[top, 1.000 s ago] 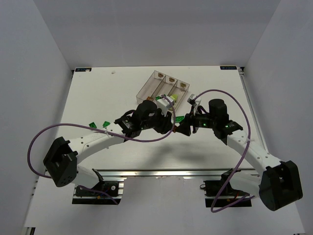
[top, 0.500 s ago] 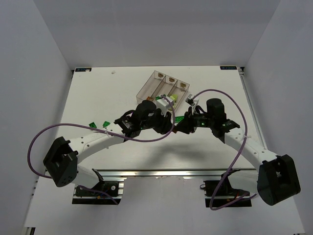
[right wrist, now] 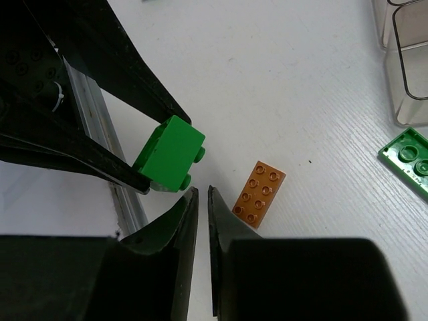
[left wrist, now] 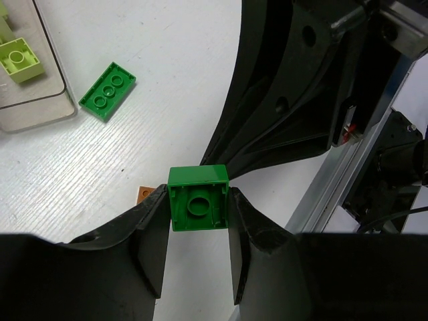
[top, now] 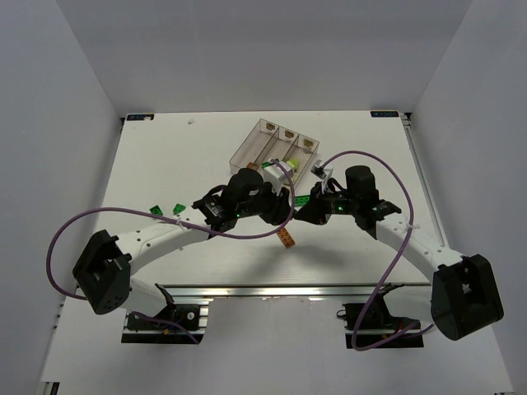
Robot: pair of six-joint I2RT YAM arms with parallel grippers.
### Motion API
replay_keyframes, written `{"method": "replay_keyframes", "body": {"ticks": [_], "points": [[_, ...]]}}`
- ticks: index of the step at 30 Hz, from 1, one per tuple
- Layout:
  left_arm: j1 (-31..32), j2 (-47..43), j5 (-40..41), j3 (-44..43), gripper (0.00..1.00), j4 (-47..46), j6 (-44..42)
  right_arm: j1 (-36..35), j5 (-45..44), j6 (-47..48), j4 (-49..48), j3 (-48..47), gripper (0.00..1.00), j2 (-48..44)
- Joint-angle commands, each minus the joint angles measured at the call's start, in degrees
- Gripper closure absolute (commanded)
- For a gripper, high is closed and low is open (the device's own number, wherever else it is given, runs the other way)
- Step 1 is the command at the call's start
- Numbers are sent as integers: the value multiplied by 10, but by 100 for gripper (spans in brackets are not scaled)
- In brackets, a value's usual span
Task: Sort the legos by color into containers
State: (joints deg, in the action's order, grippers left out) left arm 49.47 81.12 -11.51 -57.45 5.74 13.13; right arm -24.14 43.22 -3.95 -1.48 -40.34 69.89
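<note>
Left claw (left wrist: 198,202) is pinching a bright green brick (left wrist: 198,208) by two opposite sides, hollow underside facing its cam, and it looks like it's hanging clear of the counter (left wrist: 100,167). Right claw (right wrist: 202,200) is sitting pretty much pressed together w/ nothing in it, tips just beside that held brick. An orange brick (right wrist: 259,193) is lying flat just right of the right claw's tips. A flat green plate (left wrist: 108,91) is lying ahead-left of the left claw, next to the containers (top: 265,132), where a pale yellow-green brick (left wrist: 20,59) is sitting in one bin.

Imo it's doing the carry step for the green one. Next it's needing a swing fwd over the green bin, then spreading the fingers. Can't tell which bin that is tho.
</note>
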Motion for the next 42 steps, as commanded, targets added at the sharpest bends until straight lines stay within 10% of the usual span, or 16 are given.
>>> {"method": "replay_keyframes", "body": {"ticks": [1, 11, 18, 29, 42], "points": [[2, -28, -3, 6, 92, -9, -2, -1, -10, 13, -7, -14, 83, -12], [-28, -83, 119, 8, 92, 13, 13, -41, -98, 95, 72, -51, 45, 73], [-32, -162, 243, 14, 92, 58, 10, -168, -324, 110, 87, -91, 11, 158], [-32, -236, 284, 29, 91, 52, 4, -239, -500, 95, 72, -116, 11, 249], [-32, -207, 268, 27, 90, 58, 5, -238, -452, 93, 107, -123, 34, 281]]}}
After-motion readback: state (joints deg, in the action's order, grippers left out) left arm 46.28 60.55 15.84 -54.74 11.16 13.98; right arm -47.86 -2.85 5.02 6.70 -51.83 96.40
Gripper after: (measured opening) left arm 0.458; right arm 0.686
